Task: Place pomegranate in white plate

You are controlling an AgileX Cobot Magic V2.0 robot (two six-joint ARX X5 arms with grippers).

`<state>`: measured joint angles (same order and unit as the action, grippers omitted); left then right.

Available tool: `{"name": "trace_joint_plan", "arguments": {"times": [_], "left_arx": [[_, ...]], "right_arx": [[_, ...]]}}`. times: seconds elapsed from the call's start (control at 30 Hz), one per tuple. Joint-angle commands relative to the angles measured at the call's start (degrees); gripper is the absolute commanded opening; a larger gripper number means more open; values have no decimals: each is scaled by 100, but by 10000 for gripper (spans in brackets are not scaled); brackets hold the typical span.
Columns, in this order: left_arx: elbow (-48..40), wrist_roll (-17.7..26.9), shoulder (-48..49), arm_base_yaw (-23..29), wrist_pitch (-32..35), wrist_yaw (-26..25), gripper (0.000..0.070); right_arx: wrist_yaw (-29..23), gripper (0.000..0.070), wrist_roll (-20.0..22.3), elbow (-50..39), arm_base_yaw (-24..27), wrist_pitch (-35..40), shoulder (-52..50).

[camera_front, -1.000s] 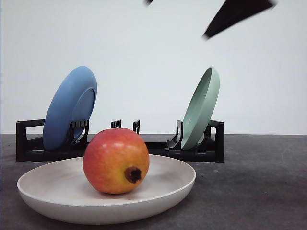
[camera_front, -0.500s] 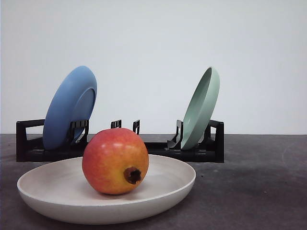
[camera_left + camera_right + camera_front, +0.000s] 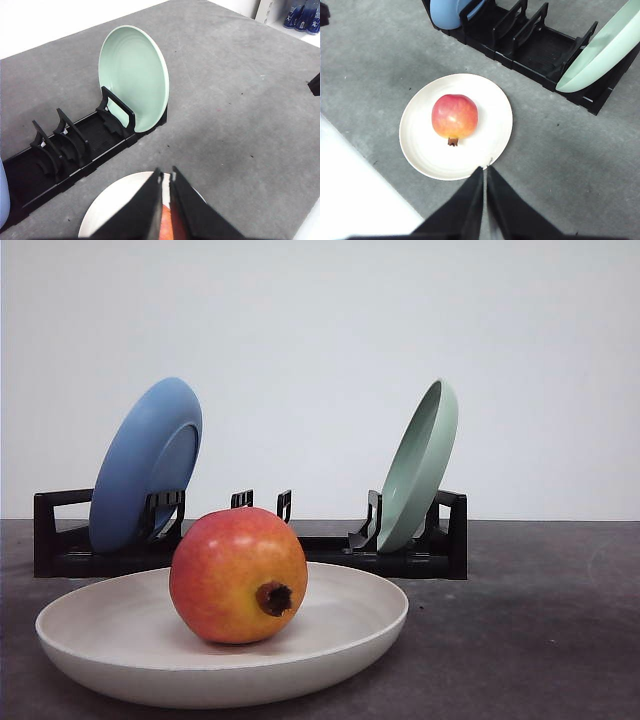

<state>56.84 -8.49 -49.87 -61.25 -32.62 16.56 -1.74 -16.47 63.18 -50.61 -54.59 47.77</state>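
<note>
Pomegranate (image 3: 238, 576), slightly rolled, on white plate (image 3: 370, 625)

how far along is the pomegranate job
It looks done. The pomegranate rests inside the white plate, near its middle in the right wrist view, touched by nothing. Neither gripper holds anything: the left gripper and right gripper both sit shut above the table. The blue plate and green plate stand in the rack. Nothing appears left.
</note>
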Motion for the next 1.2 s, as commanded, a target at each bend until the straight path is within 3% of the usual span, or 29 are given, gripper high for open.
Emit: {"name": "trace_joint_plan", "arguments": {"times": [0.0, 0.5, 0.73, 0.83, 0.9, 0.97, 1.17], "left_arx": [[101, 4, -31, -59, 50, 11, 0], [101, 28, -31, -59, 78, 13, 0], [101, 538, 12, -57, 130, 27, 0], [97, 901, 38, 46, 575, 392, 0], [96, 1328, 74, 270, 1123, 779, 0], [96, 1754, 135, 647, 1694, 785, 0], [41, 2254, 388, 2441, 2873, -507, 0]], "right_arx": [[-24, 0, 46, 107, -48, 57, 44], [-22, 0, 46, 107, -48, 57, 44], [-22, 0, 46, 107, -48, 58, 44], [-23, 0, 46, 107, -47, 57, 44], [-22, 0, 46, 107, -48, 57, 44], [-22, 0, 46, 107, -48, 57, 43], [-22, 0, 46, 107, -48, 59, 43]]}}
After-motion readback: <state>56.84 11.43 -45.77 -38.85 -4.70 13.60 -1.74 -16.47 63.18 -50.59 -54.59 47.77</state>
